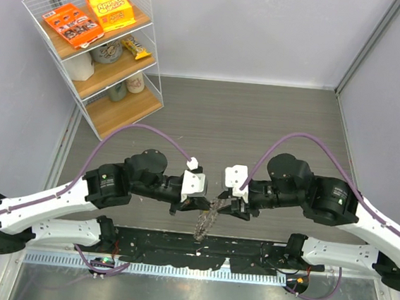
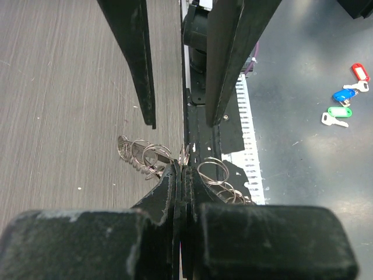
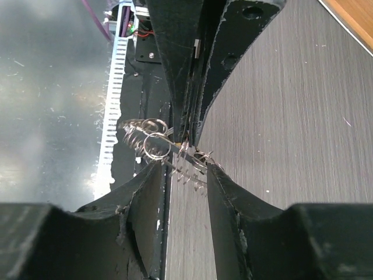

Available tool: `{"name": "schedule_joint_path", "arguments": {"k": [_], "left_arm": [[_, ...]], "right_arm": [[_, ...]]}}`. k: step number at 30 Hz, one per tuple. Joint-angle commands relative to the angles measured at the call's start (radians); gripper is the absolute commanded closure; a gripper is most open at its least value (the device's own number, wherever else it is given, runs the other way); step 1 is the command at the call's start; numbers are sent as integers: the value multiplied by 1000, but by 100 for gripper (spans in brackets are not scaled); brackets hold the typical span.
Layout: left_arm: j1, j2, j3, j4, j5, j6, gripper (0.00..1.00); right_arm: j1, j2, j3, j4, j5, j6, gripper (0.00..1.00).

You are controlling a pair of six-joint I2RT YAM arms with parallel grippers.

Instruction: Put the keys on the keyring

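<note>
Closest, left jaws are clamped on keyring; right jaws gape just short of it, no grip. Risk: floppy ring sags, slips fr. single pinch onto desk.

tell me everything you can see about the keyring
The keyring is silvery metal, made of many small wire loops linked like a floppy chain. The left gripper is shut on its middle, so the loops droop to both sides. The right gripper is open and just short of the same spot. The keyring hangs between the two, by the near edge of the table.
</note>
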Motion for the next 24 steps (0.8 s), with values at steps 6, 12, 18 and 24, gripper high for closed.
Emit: {"name": "schedule_joint_path", "arguments": {"k": [6,12,18,24], "left_arm": [[-2,-14,61,59,-29,-26,100],[-4,-17,58,62,-38,-27,100],[-4,-26,53,65,-53,-24,100],[-2,-32,46,76,-59,-23,100]], "right_arm": [[22,34,31,58,95,15,59],[29,48,40,64,92,18,60],[42,63,46,65,90,19,61],[49,73,49,62,96,19,68]]}}
